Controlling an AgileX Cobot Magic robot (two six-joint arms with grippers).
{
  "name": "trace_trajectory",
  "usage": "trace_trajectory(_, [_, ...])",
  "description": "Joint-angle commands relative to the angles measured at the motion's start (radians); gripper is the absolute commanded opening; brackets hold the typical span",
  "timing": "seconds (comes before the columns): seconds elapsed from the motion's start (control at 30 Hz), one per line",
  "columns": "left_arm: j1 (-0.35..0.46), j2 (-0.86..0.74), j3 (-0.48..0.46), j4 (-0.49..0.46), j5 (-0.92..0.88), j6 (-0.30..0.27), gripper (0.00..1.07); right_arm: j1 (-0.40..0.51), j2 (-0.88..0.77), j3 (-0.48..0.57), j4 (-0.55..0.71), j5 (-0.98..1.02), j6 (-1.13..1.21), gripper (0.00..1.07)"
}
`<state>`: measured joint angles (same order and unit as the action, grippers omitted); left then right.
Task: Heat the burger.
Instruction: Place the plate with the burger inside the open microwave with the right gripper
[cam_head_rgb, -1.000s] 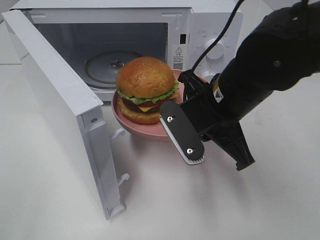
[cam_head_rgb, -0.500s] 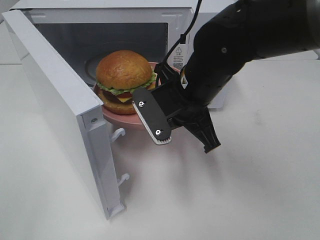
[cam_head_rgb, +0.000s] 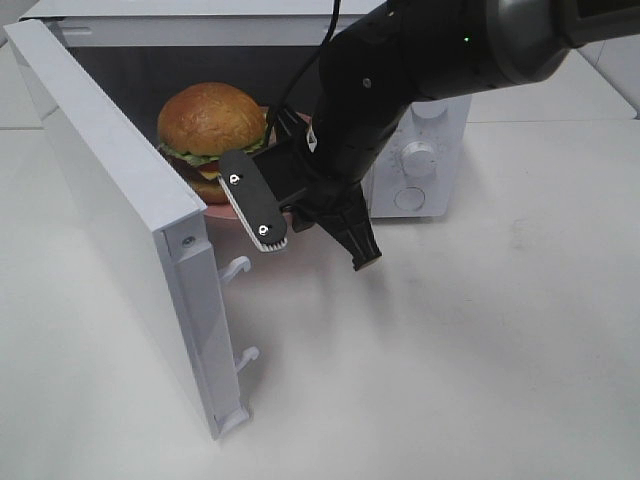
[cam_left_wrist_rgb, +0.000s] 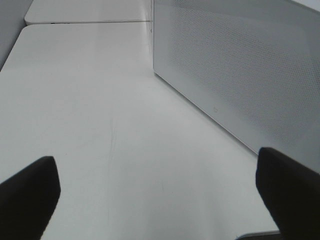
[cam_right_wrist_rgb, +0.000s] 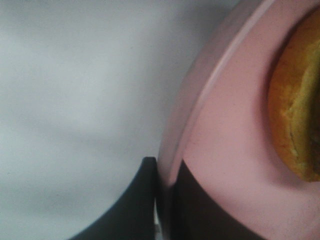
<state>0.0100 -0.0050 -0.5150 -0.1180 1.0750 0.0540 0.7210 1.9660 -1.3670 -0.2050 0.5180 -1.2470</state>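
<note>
The burger (cam_head_rgb: 210, 120), with a golden-brown bun and a green lettuce edge, sits on a pink plate (cam_head_rgb: 218, 213) held at the mouth of the open microwave (cam_head_rgb: 420, 160). My right gripper (cam_head_rgb: 245, 195) is shut on the plate's near rim. In the right wrist view its dark fingers (cam_right_wrist_rgb: 135, 200) pinch the pink plate (cam_right_wrist_rgb: 225, 150), and the burger (cam_right_wrist_rgb: 295, 115) shows at the edge. My left gripper (cam_left_wrist_rgb: 157, 200) stands open over bare table with nothing between its fingers; it does not show in the exterior high view.
The microwave's door (cam_head_rgb: 110, 190) swings wide toward the front left, its latch hooks (cam_head_rgb: 240, 265) pointing toward the plate. In the left wrist view the door's perforated panel (cam_left_wrist_rgb: 240, 75) stands to one side. White tabletop (cam_head_rgb: 480, 350) surrounds the microwave.
The right arm has carried the plate and burger left and back, from in front of the microwave to its opening. The left gripper has stayed open.
</note>
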Motion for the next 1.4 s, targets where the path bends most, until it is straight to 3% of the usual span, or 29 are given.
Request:
trace_trajectory(0.03, [-0.005, -0.017, -0.001, -0.009, -0.009, -0.001, 1.0, -0.011, 0.008, -0.055, -0.026, -0.017, 0.037, 0.0])
trace_trajectory(1.4, [-0.005, -0.017, -0.001, -0.009, -0.009, -0.001, 1.0, -0.046, 0.38, -0.591, -0.077, 0.032, 0.161, 0.0])
